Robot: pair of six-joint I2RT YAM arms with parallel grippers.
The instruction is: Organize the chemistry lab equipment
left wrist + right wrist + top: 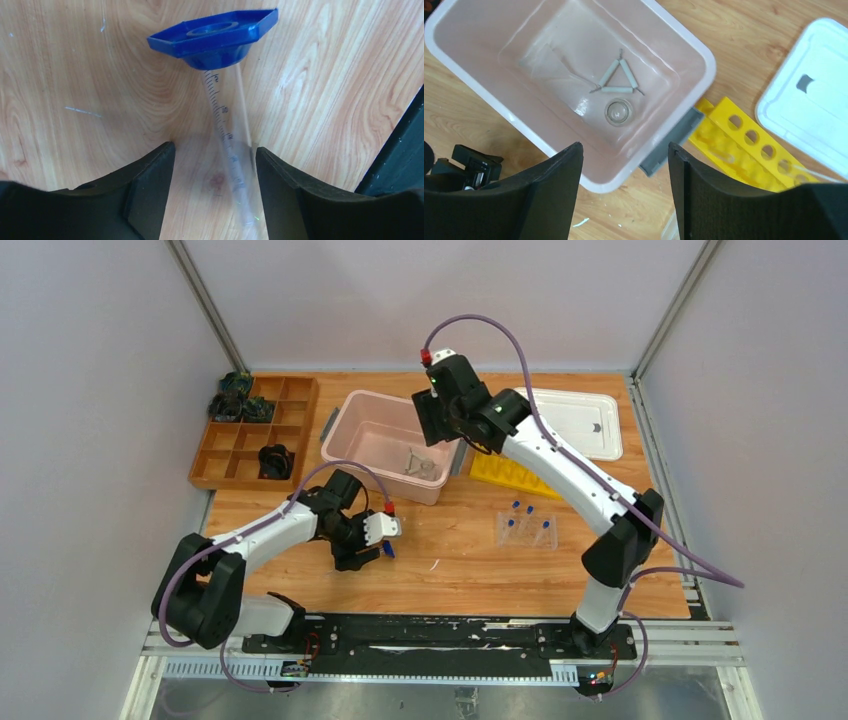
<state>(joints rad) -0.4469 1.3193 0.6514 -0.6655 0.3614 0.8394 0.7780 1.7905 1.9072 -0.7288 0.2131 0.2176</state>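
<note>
Seen from above, open tabletop (450,570) is found along the near strip from 5 to 7 o'clock. It is interrupted at 7 o'clock by the left end effector (215,155), its fingers set apart on either side of a clear glass tube (225,120) lying flat. At 12 o'clock passage is blocked by the pink bin (549,30), above which the right end effector (624,195) is held with jaws apart. The area from 2 to 4 o'clock is crowded by the yellow holed rack (505,477) and the clear vial tray (527,531). 1 o'clock is filled by the white lid (590,425), and 10 o'clock by the wooden compartment tray (240,455). A bare lane is seen between bin and vial tray.

Robot lab cell, white panel walls (90,390), wooden table (470,570), aluminium base rails (690,645).
</note>
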